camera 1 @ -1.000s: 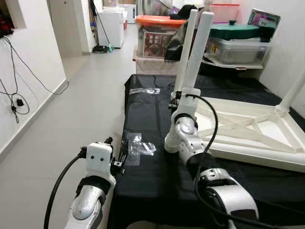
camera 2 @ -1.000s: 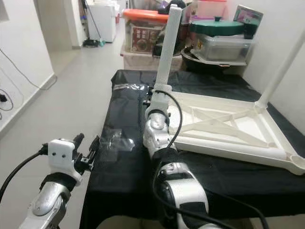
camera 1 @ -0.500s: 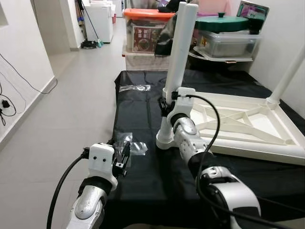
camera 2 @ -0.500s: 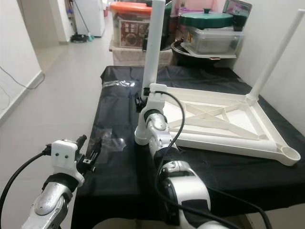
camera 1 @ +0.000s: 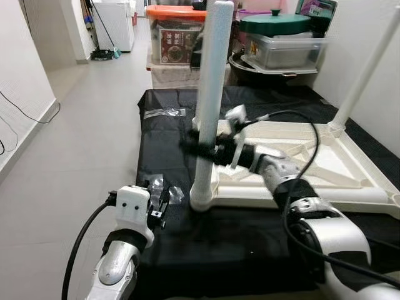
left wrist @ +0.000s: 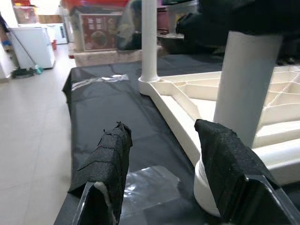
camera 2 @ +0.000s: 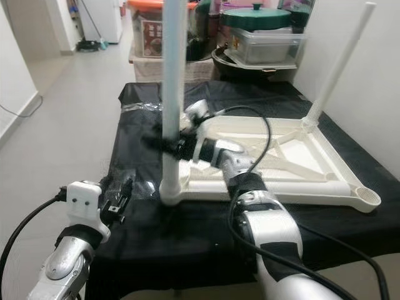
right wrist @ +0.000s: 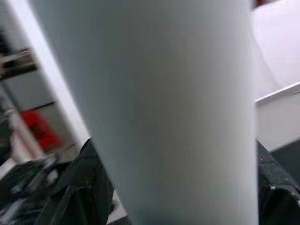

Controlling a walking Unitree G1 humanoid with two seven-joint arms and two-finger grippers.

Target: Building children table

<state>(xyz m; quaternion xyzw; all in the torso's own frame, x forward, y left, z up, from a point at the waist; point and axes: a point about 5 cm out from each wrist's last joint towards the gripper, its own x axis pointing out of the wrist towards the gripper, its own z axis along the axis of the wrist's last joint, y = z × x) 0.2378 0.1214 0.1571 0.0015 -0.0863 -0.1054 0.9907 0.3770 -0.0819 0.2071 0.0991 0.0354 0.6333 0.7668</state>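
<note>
A lived-in home, at a hallway's end used for storage. Beyond the right gripper (camera 1: 201, 150) stand stacked plastic storage bins (camera 1: 172, 37) with an orange lid and a green-lidded pot (camera 1: 275, 24); farther off, a white appliance (camera 1: 115, 24), a mop (camera 1: 100, 34), tiled floor (camera 1: 75, 137) and white walls.

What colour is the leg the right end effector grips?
White, clearest in the left eye view: table leg.

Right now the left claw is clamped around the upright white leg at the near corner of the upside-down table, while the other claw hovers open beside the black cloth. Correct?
Wrong arm. The right claw is clamped around the upright white leg at the near corner of the upside-down table, as the left eye view shows. The left claw hovers open beside the black cloth.
</note>
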